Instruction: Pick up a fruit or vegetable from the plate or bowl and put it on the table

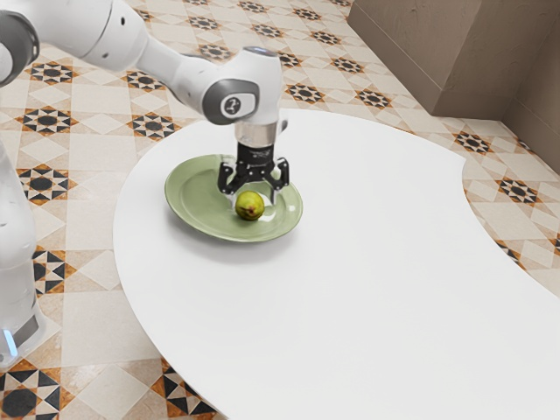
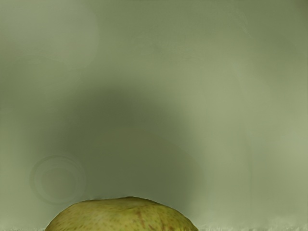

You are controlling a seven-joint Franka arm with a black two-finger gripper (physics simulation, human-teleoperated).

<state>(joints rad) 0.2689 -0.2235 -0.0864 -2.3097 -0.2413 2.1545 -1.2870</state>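
Observation:
In the exterior view my gripper [image 1: 254, 199] is low over the green plate [image 1: 194, 197], pointing down, with its two fingers spread wide. A round yellow-green fruit [image 1: 249, 206] rests on the plate, just under the hand and in front of the fingers' gap. Some space shows between the fruit and the finger on the exterior view's right; contact on the other side is hard to judge. From the wrist, the speckled top of the fruit [image 2: 122, 216] appears close below the hand, against the plate's green surface [image 2: 231, 120].
The white table [image 1: 367, 262] curves around the plate, its bare top extending toward the exterior view's right and front. The plate lies near the table's rounded edge, on the arm's side. Patterned floor tiles and a brown wall [image 1: 420, 52] stand beyond.

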